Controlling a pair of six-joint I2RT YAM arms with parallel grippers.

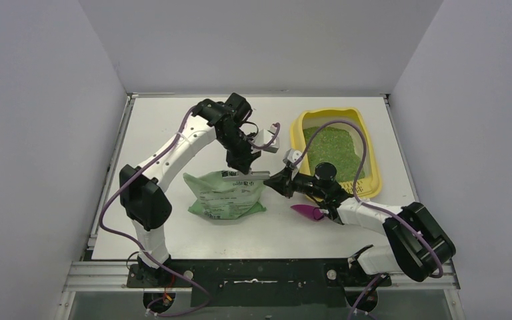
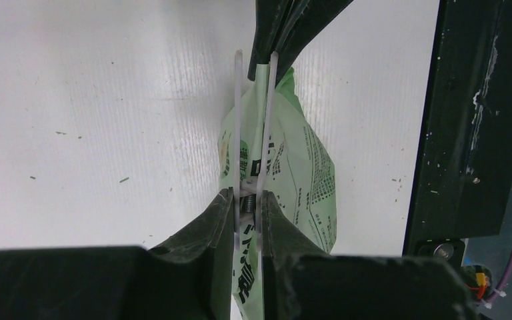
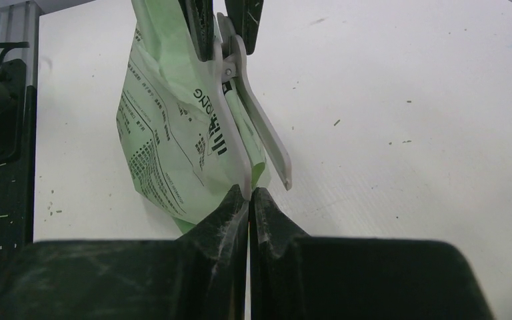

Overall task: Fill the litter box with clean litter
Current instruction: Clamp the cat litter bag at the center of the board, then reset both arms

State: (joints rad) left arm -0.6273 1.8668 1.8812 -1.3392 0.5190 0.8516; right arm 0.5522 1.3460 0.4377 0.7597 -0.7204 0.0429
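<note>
The yellow litter box (image 1: 298,130) stands at the back right with green clean litter (image 1: 333,150) spread inside it. A light-green printed bag (image 1: 223,197) stands at mid table. A long white clip (image 2: 267,100) runs along the bag's top. My left gripper (image 2: 247,207) is shut on the clip's handles, and the clip's two arms stand apart (image 3: 267,140). My right gripper (image 3: 249,193) is shut on the bag's top edge at the far end of the clip, with one clip arm reaching down to its fingertips.
A magenta scoop (image 1: 307,212) lies on the table under my right arm, right of the bag. The table's black front frame (image 2: 467,133) runs close beside the bag in the left wrist view.
</note>
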